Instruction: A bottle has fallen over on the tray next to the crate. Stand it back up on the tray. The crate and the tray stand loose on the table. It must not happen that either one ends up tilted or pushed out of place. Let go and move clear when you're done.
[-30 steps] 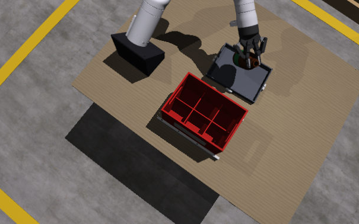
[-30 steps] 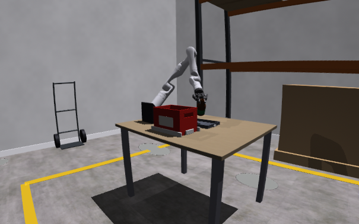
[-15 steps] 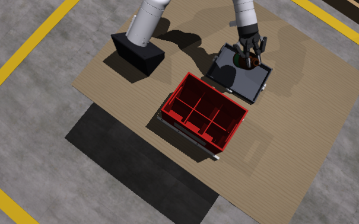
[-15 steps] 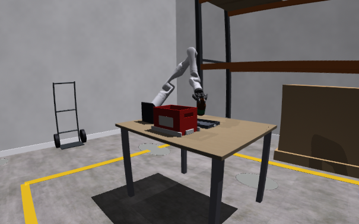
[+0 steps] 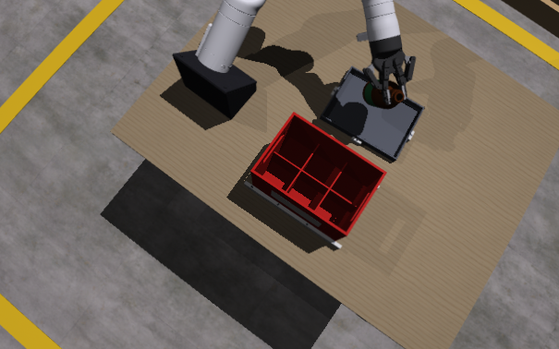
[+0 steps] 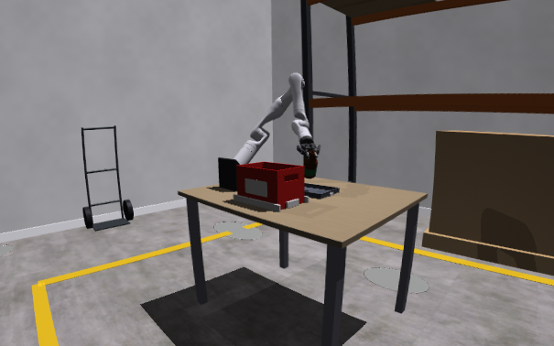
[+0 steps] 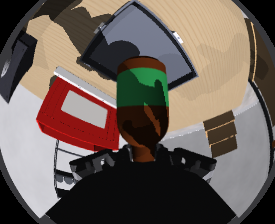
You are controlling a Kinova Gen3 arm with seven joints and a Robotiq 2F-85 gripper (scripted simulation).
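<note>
A brown bottle (image 5: pixel 391 93) with a green label hangs nearly upright from my gripper (image 5: pixel 391 88), which is shut on its neck. It is held in the air above the far end of the dark grey tray (image 5: pixel 371 120). In the side view the bottle (image 6: pixel 310 166) hangs clear above the tray (image 6: pixel 320 189). In the wrist view the bottle (image 7: pixel 142 106) points away from the fingers toward the tray (image 7: pixel 137 46). The red crate (image 5: pixel 318 174) with several compartments stands next to the tray.
The arm's black base (image 5: pixel 214 84) stands at the table's far left corner. A shelf rack (image 6: pixel 440 101) and a large cardboard box (image 6: pixel 500 192) stand behind the table. A hand truck (image 6: pixel 103 183) leans at the wall.
</note>
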